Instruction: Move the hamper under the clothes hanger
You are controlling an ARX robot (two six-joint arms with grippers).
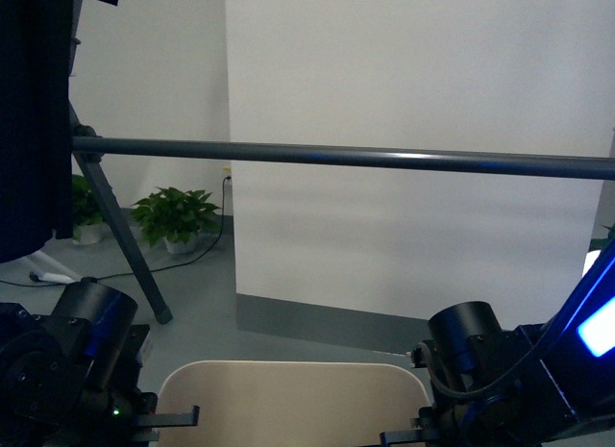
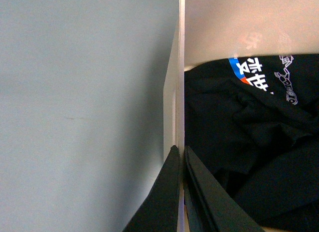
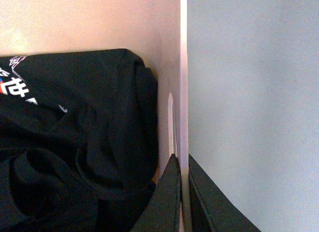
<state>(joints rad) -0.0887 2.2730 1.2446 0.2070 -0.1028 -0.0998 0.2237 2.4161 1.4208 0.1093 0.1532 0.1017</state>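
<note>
Beige hamper (image 1: 288, 401) holding black clothes (image 2: 239, 142), low between the arms and nearer than the clothes hanger (image 1: 365, 157), its opposite rims pinched by left claw (image 2: 181, 159) and right claw (image 3: 183, 164)

hamper (image 1: 288, 394): plain beige
clothes hanger (image 1: 384, 159): dark grey bar and legs
garment (image 2: 239, 142): black — white lettering on a blue and red patch
plant (image 1: 176, 214): green
floor (image 1: 211, 303): grey
</note>
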